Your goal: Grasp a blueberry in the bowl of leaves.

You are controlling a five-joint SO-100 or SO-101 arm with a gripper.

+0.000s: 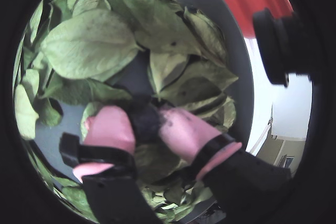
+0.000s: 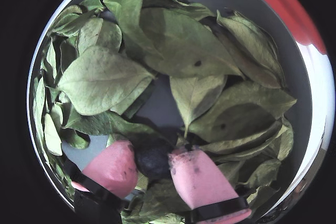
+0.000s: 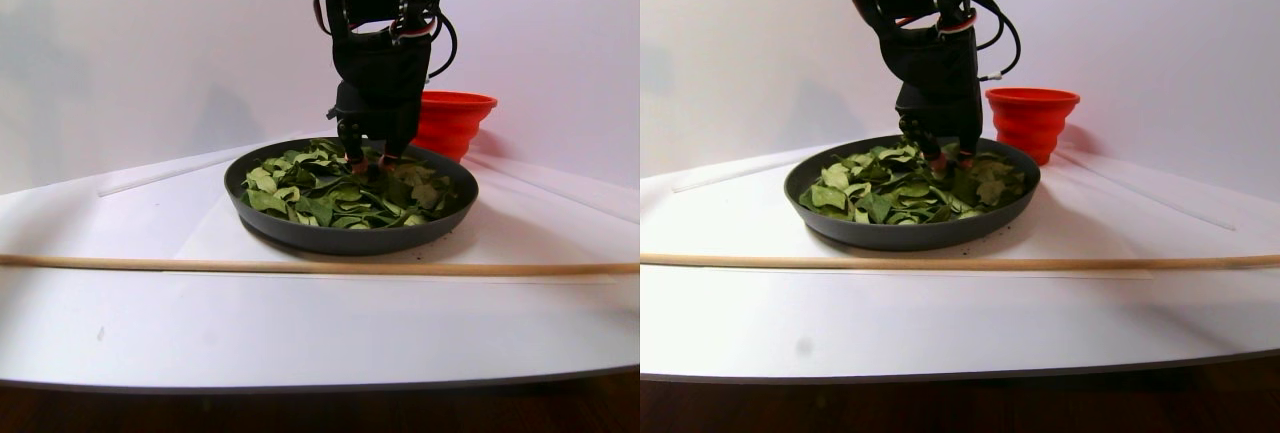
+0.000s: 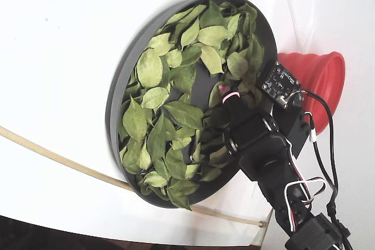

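**Dark berry held between pink fingertips inside the leaf-filled dish**

In both wrist views the black two-finger gripper (image 2: 153, 163) with pink pads is seen low in the frame, its jaws narrowed to a small gap. A tiny, round, near-black blueberry (image 2: 152, 162) is pinched in that gap, touched by a pink pad (image 2: 112, 167) on either side. The berry is located at the lower centre of a wrist view (image 1: 145, 121), just above the leaf layer. The wide, shallow, dark grey round bowl (image 2: 294, 66) is filled with flat, oval, pointed green leaves (image 2: 100, 80), and bare grey floor is exposed at its centre. A red ribbed cup (image 3: 452, 121) is seen behind the bowl in the stereo pair view, just beside the rim. A thin wooden rod (image 3: 300, 266) is laid across the white table (image 3: 120, 323) in front of the bowl.
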